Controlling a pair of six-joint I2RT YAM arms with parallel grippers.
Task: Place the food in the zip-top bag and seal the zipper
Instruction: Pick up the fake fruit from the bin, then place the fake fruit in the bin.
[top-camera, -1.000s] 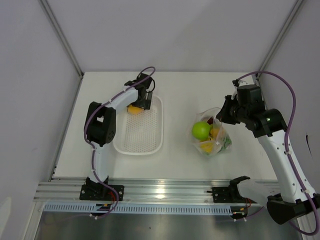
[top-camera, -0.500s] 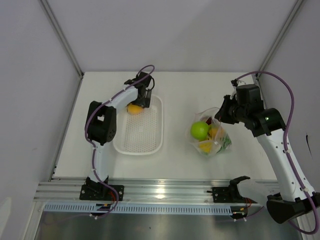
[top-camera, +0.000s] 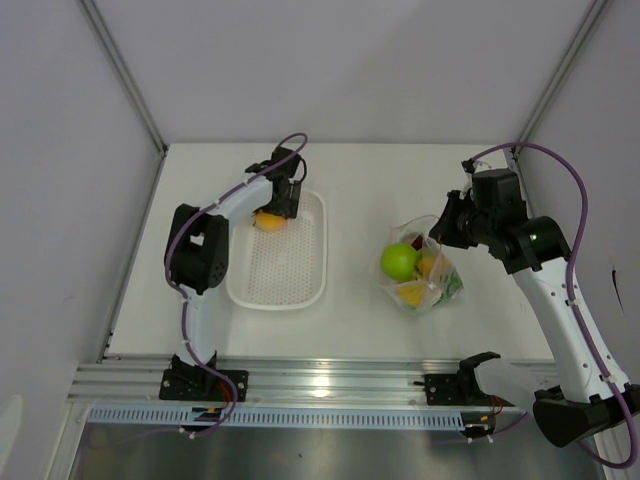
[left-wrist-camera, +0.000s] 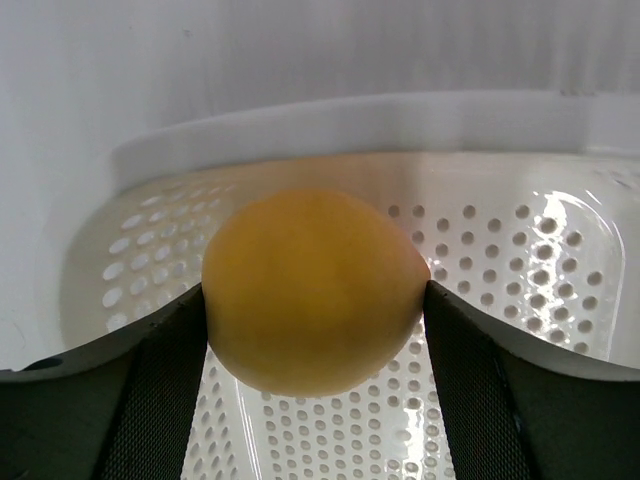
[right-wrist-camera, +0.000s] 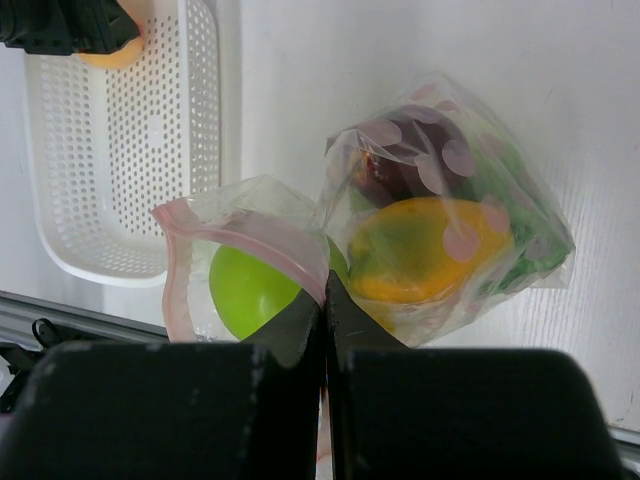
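An orange-yellow fruit (left-wrist-camera: 312, 290) lies at the far end of the white basket (left-wrist-camera: 500, 230). My left gripper (left-wrist-camera: 315, 300) straddles it, a finger pressed against each side of the fruit (top-camera: 268, 219). The clear zip-top bag (right-wrist-camera: 450, 230) rests on the table at the right, holding a lime-green fruit (right-wrist-camera: 250, 290), an orange fruit (right-wrist-camera: 410, 250), a dark red apple (right-wrist-camera: 400, 165) and green leaves. My right gripper (right-wrist-camera: 325, 285) is shut on the bag's pink zipper (right-wrist-camera: 270, 245) at the mouth, holding the mouth up and open. From above, the bag (top-camera: 425, 265) sits below my right gripper (top-camera: 440, 228).
The perforated basket (top-camera: 290, 290) stands left of centre on the table, with only the one fruit in it. Bare white table lies between basket and bag. An aluminium rail (top-camera: 330, 380) runs along the near edge, and white walls close in the sides.
The left gripper's fingers have closed in onto the orange-yellow fruit in the basket. The bag with the lime-green fruit has shifted slightly left. The right gripper keeps its grip.
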